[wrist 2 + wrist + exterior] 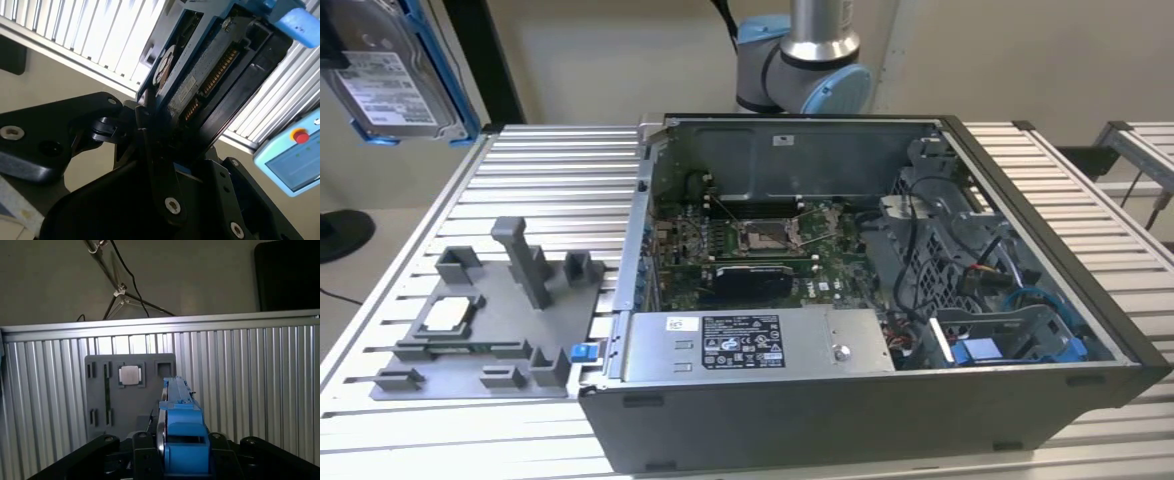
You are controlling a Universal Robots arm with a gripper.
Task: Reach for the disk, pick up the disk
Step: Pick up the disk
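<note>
The disk (394, 80) hangs high in the air at the exterior view's far left, above the slatted table's back corner; it is silver with a white label and a blue frame. In the second wrist view the disk (200, 75) sits clamped between black fingers (145, 125), its connector edge showing. The first wrist view looks along the disk's (180, 415) blue edge, which stands upright in my gripper (182, 460) with a dark finger on each side. My gripper is shut on the disk.
An open computer case (1067, 300) lies on the slatted table (547, 160), with a grey power-supply box (747, 345) at its front. A grey fixture plate (480, 320) beside it carries a small square chip (447, 313). The arm's base (801, 60) stands behind the case.
</note>
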